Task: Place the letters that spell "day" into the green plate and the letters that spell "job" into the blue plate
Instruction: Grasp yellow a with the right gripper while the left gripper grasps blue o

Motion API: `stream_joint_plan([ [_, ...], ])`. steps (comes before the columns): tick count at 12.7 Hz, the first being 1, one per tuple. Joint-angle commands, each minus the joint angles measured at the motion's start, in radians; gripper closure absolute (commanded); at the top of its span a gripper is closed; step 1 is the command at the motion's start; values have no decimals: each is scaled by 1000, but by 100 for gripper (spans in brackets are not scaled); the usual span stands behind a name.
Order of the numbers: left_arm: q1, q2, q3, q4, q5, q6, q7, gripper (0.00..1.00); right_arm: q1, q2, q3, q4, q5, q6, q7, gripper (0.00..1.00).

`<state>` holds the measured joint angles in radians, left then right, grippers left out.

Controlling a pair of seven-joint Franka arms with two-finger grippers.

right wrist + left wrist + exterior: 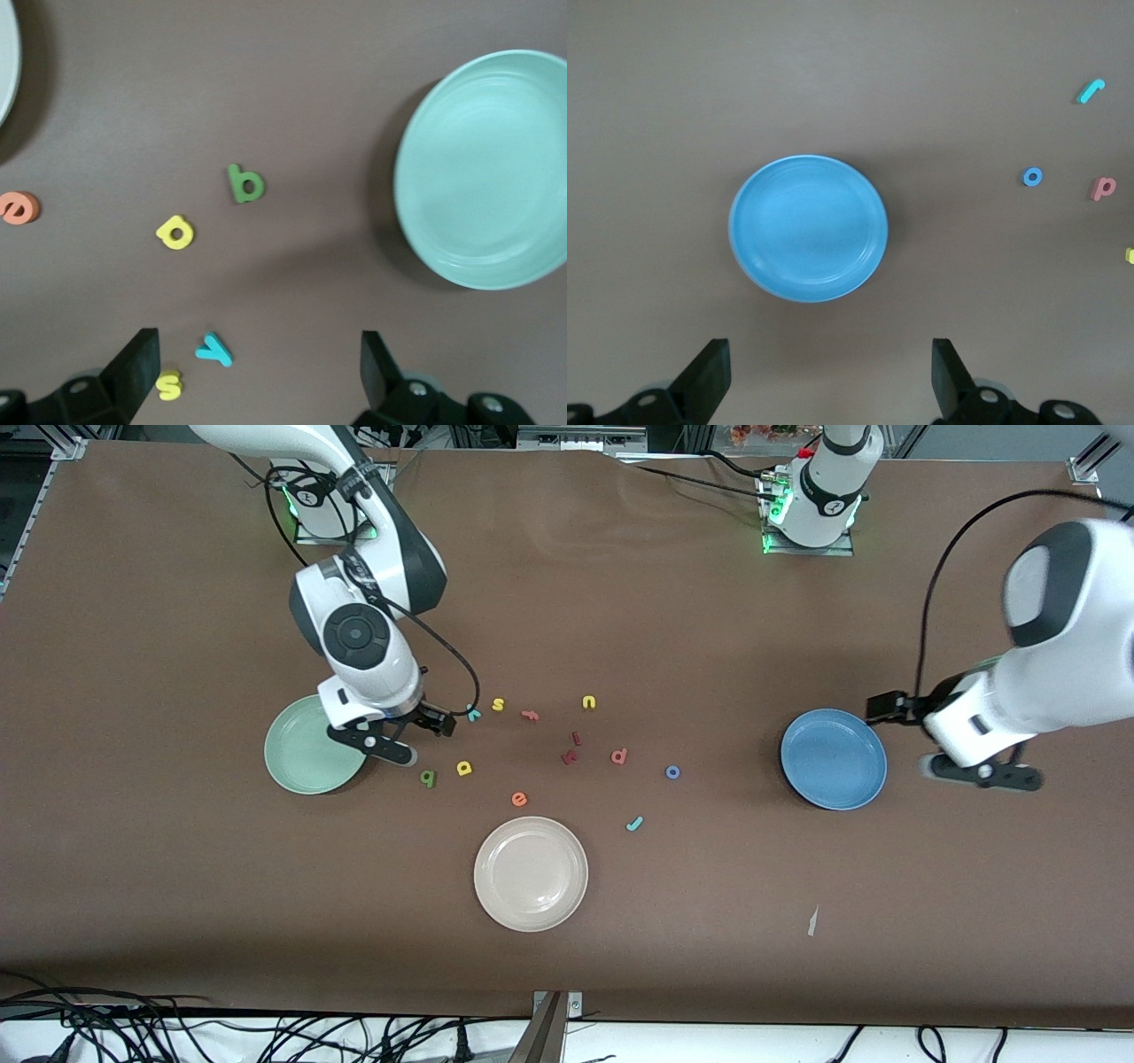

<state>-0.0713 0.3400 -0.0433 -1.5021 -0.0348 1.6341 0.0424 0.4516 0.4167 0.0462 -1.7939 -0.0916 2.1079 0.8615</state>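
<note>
On the brown table nothing is sorted yet: the round pale mint-green plate at the right arm's end and the round mid-blue plate at the left arm's end both sit empty. Between them the tiny foam letters lie scattered, well apart from one another. The dark green b, yellow a and teal y lie close to the green plate, which suits the right gripper hovering over that plate's rim with jaws spread wide and holding nothing. The pinkish-red d, blue ring o and teal hook-shaped j lie nearer the blue plate. The left gripper hangs just beside that plate, jaws likewise released and empty (it appears to be moving).

Room looks generous around each letter, though the y sits just beside a yellow foam s, a likely mix-up. A round cream-white plate, nearest the front camera, should be left alone.
</note>
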Motion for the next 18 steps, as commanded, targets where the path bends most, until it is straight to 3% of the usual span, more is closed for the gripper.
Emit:
stream_joint_plan([
  [1, -99, 77, 5, 16, 12, 119, -111, 0, 31, 145, -9, 57, -11, 119, 27, 0],
  [5, -238, 241, 6, 3, -56, 347, -295, 0, 39, 169, -14, 93, -5, 139, 192, 1],
  [9, -311, 316, 6, -4, -47, 435, -364, 0, 10, 189, -40, 114, 31, 152, 298, 1],
  [10, -327, 333, 6, -23, -43, 479, -403, 0, 19, 207, -39, 117, 67, 168, 374, 8],
  [13, -354, 336, 8, -127, -34, 616, -432, 0, 42, 234, -37, 116, 78, 262, 577, 9],
  [16, -377, 362, 11, -144, -31, 652, -505, 0, 64, 258, -37, 114, 67, 276, 643, 9],
  [18, -380, 373, 10, -145, -7, 652, -522, 6, 71, 277, -39, 108, 72, 276, 652, 9],
])
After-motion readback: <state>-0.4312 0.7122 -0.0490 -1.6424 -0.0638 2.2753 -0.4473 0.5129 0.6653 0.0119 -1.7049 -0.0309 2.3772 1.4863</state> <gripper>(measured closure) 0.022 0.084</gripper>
